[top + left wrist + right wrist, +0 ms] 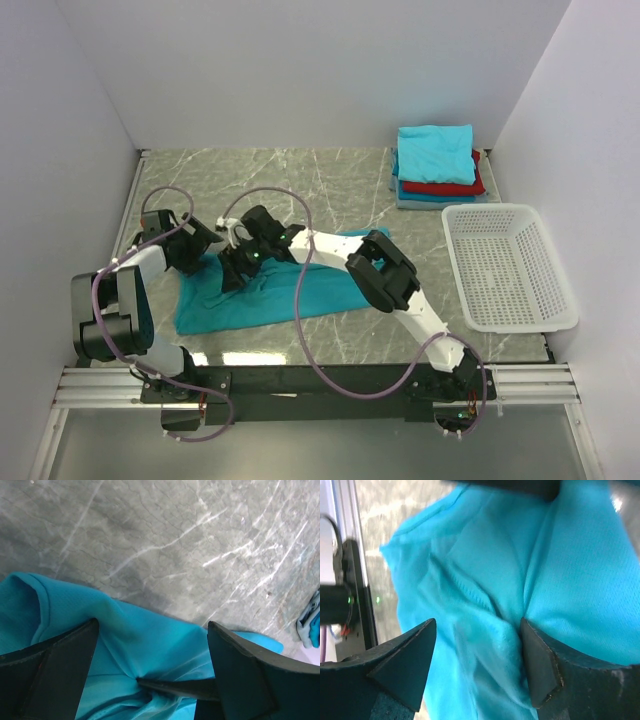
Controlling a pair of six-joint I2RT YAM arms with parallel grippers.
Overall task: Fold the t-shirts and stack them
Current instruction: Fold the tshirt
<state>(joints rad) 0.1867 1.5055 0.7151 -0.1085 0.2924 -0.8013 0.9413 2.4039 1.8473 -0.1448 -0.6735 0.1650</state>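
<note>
Under the left gripper (pixel 152 626) and right gripper (pixel 477 623) lies the teal t-shirt (pixel 243 305).

The top view looks down from above and behind the arm bases, far enough back to take in the whole counter (pixel 340 180); the left wrist view sits low and close, looking past the left hand (pixel 152 645) over the shirt (pixel 60 610) toward the far stack (pixel 311 625); the right wrist view, past the right hand (pixel 477 630), is nearer, the shirt filling it, the rail (pixel 352 595) at its left edge; all three share the shirt.
</note>
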